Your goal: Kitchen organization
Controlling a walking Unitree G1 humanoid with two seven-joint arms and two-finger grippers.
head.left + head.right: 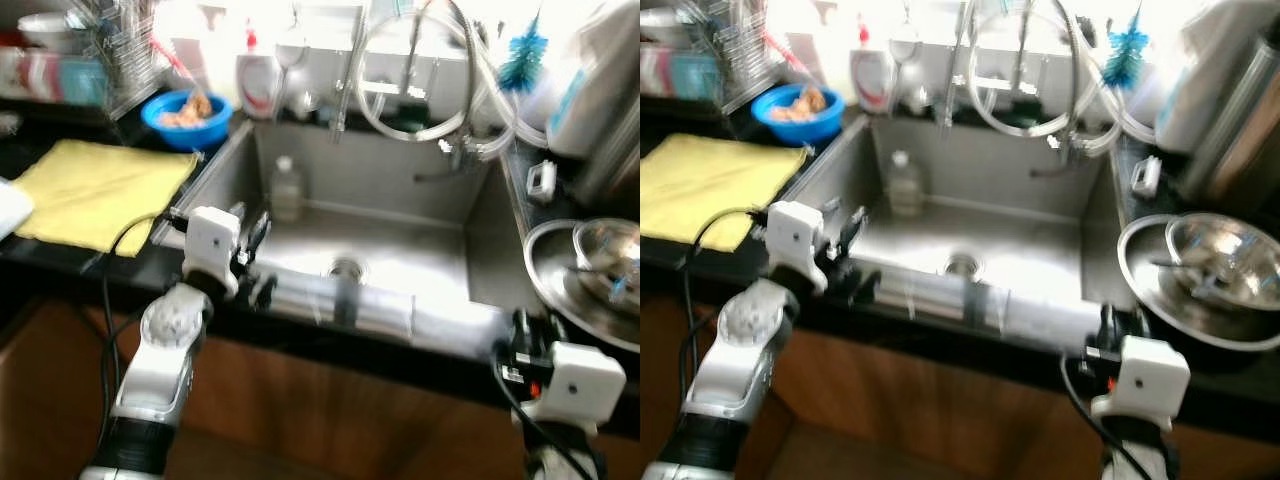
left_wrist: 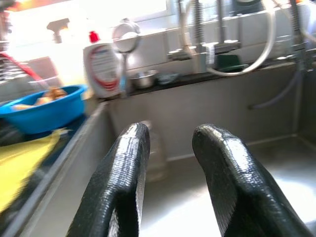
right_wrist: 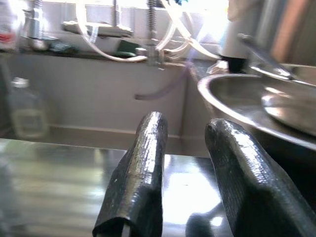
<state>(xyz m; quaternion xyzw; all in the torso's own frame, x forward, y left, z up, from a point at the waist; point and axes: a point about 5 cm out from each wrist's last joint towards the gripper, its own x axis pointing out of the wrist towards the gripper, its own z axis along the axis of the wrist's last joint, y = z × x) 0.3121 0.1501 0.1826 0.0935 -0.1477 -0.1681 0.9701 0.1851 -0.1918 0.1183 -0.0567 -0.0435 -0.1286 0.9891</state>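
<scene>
Your left hand [image 2: 170, 173] and right hand [image 3: 190, 173] hover part-open, empty, at the stainless steel sink [image 1: 400, 255] holding a clear plastic bottle [image 1: 286, 188].

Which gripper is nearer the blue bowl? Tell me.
Left. The left gripper is at the sink's front left corner, below the blue bowl; the right gripper sits across the sink.

Looked down from head height onto the sink [image 1: 400, 260], both eyes sharing it. Peered low and close from each wrist across the basin toward the faucet [image 3: 148, 29], both catching the bottle [image 3: 27, 111].
</scene>
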